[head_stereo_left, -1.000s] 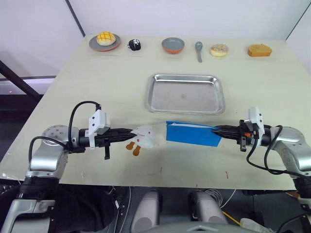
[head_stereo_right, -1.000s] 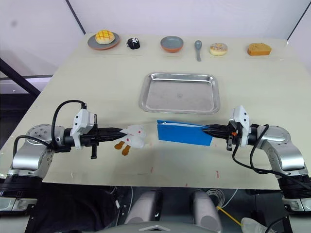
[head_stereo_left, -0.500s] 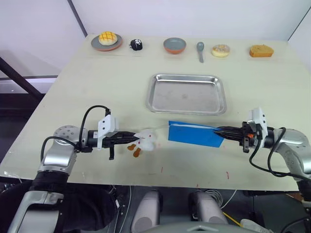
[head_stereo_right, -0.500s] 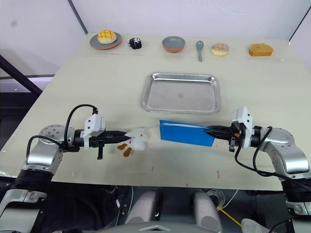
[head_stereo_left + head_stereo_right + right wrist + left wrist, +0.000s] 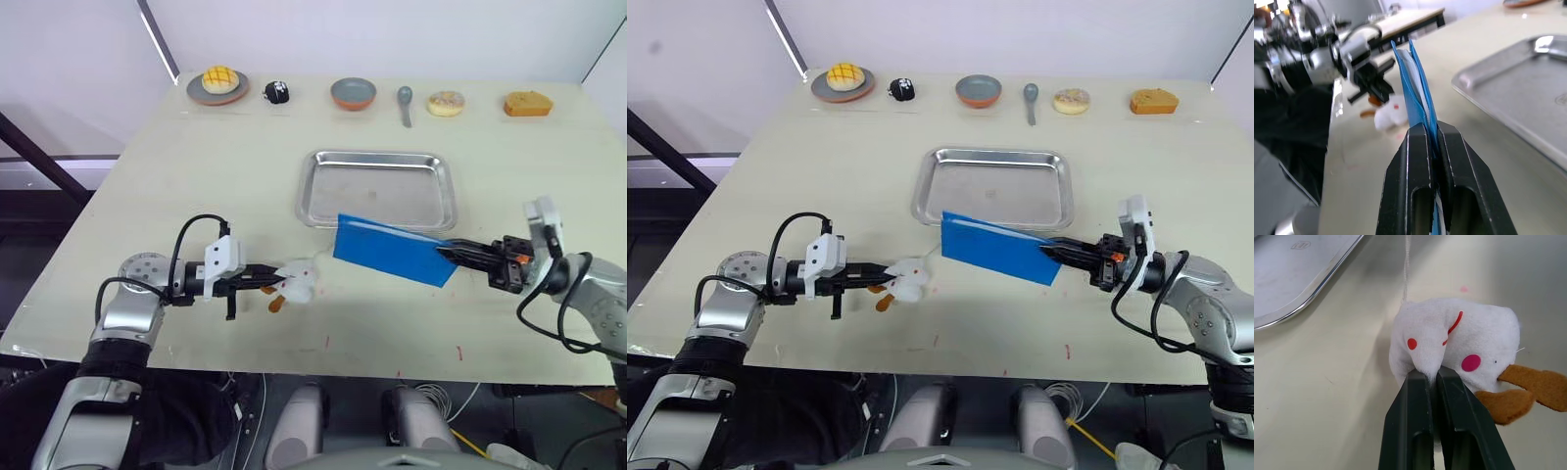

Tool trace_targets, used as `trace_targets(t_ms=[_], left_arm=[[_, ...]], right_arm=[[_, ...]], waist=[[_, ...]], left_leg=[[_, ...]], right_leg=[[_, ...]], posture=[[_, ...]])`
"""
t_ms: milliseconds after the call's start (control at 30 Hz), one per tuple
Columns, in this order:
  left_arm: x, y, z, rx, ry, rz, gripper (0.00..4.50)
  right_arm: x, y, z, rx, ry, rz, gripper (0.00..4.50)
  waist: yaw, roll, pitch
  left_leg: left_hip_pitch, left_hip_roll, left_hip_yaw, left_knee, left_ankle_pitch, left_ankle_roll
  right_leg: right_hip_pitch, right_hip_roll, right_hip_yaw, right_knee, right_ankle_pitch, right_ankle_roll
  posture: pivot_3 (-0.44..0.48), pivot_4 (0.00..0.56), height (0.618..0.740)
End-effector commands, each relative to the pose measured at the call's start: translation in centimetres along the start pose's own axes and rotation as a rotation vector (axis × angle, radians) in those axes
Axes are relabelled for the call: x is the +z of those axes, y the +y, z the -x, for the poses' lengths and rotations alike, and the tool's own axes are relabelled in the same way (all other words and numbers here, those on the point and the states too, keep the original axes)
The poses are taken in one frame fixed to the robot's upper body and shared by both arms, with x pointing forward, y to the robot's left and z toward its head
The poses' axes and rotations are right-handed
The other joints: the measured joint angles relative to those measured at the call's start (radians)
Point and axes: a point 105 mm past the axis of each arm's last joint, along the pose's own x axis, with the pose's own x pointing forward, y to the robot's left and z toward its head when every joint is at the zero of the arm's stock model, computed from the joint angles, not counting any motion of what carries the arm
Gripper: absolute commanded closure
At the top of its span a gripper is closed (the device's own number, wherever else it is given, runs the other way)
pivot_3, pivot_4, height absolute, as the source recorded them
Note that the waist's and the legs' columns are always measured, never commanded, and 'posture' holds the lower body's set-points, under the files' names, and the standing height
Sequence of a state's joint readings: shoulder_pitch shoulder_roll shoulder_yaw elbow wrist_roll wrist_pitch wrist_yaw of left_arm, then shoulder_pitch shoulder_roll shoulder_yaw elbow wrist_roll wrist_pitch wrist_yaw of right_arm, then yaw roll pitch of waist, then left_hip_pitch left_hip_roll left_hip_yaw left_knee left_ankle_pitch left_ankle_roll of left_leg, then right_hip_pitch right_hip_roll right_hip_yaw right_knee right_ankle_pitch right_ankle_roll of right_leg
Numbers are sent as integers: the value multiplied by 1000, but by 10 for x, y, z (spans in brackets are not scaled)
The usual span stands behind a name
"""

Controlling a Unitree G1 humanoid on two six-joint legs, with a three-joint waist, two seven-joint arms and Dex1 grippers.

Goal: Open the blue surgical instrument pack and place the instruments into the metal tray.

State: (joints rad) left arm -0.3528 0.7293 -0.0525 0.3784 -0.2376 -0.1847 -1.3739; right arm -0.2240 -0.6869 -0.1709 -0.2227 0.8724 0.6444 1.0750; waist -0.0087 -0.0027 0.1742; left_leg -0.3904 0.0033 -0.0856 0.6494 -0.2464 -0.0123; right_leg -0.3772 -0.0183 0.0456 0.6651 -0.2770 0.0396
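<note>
The blue surgical instrument pack (image 5: 392, 251) hangs tilted above the table, closed, its far edge overlapping the near rim of the metal tray (image 5: 377, 189) in view. My right gripper (image 5: 449, 254) is shut on the pack's right corner, and the wrist view shows the pack (image 5: 1413, 83) edge-on between the fingers. My left gripper (image 5: 271, 281) is shut on a white plush toy (image 5: 295, 281) with red dots and orange feet, left of the pack. A thin white cord (image 5: 1406, 269) runs from the toy (image 5: 1469, 333) toward the pack. The instruments are hidden. The tray is empty.
Along the far edge sit a plate with a bun (image 5: 217, 82), a small black object (image 5: 275, 92), a bowl (image 5: 353, 93), a grey spoon (image 5: 405, 102), a donut (image 5: 446, 102) and a cake slice (image 5: 528, 102). The table's near edge lies just behind both grippers.
My right gripper has lifted the pack off the table, so it now tilts over the tray's near rim. The left gripper still holds the toy near the same spot.
</note>
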Motion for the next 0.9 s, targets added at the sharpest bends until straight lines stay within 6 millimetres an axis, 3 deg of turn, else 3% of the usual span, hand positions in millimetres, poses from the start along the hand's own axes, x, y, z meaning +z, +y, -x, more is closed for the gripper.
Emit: trace_targets(t_ms=[33, 233, 533, 733, 900], left_arm=[[-24, -19, -12, -88, 74, 57, 4471], [-25, -19, -13, -84, 64, 46, 4471], [-20, -19, -12, -86, 49, 32, 4471], [-20, -18, -8, -85, 61, 19, 4471], [-19, -19, -3, -92, 67, 14, 4471]], right_arm=[[25, 13, -3, 53, -86, 29, 4500], [35, 17, -6, 66, -120, 10, 4500], [0, 3, 0, 14, 102, 143, 4500], [-39, -6, 1, 51, 240, 191, 4500], [-45, -11, 3, 67, 269, 226, 4500]], waist=[[0, 2, -1], [0, 4, -3], [0, 5, -3], [-3, 5, -3], [-7, 5, -4]], left_leg=[[0, 0, 0, 0, 0, 0], [0, 0, 0, 0, 0, 0], [0, 0, 0, 1, 0, 0], [0, 0, 0, 1, 0, 0], [2, 0, 1, 1, 0, 0]], right_leg=[[0, 0, 0, 0, 0, 0], [0, 0, 0, 0, 0, 0], [0, 0, 0, 0, 0, 0], [0, 1, 0, 0, 0, 0], [0, 1, 1, 1, 0, 0]], posture=[[0, 150, 740], [0, 150, 740], [0, 150, 740], [0, 150, 740], [0, 150, 740]])
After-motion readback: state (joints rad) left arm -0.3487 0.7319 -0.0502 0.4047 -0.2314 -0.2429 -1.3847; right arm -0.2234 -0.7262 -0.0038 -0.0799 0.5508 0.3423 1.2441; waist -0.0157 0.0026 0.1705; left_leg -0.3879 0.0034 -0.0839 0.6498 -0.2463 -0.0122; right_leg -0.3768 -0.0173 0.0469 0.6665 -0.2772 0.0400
